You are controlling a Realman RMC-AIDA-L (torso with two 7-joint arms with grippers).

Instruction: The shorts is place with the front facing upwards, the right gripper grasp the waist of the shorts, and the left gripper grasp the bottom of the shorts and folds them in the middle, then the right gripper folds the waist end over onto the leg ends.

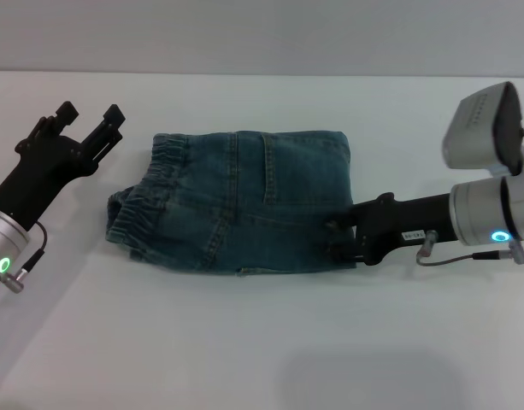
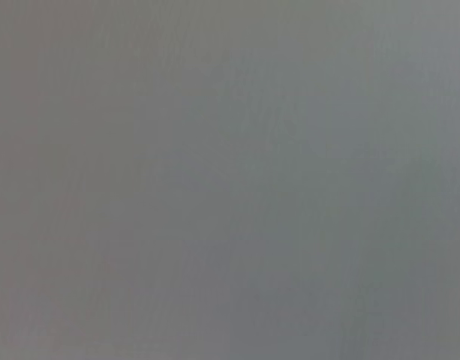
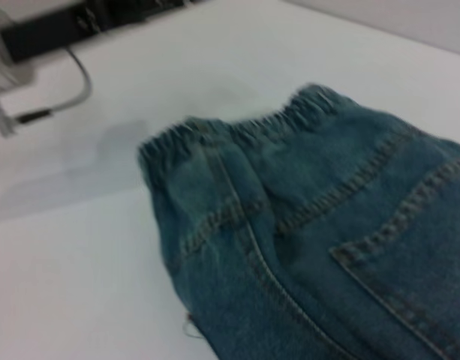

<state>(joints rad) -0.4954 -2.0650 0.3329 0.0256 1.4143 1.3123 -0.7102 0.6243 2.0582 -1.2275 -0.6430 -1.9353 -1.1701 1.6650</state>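
Lying flat on the white table [image 1: 244, 350], the shorts [image 1: 244, 201] sit mid-table, already doubled into a compact rectangle, gathered waist [image 1: 138, 205] on the robot's left, folded edge toward the right. Nearest that edge, the right gripper [image 1: 340, 237] reaches in low from the right, its black body touching the denim at the near right corner; fingertips are hidden against or under the cloth, so whether they pinch it cannot be told. Judged position: placed there to work that end for the last fold, or just letting go. The right wrist view looks along the denim to the waist, stitching and a pocket seam showing. Farther off, the left gripper [image 1: 91, 120] is raised clear at the far left, well apart from the shorts, fingers spread with nothing between them, likely parked out of the way. The left wrist view shows only blank grey.
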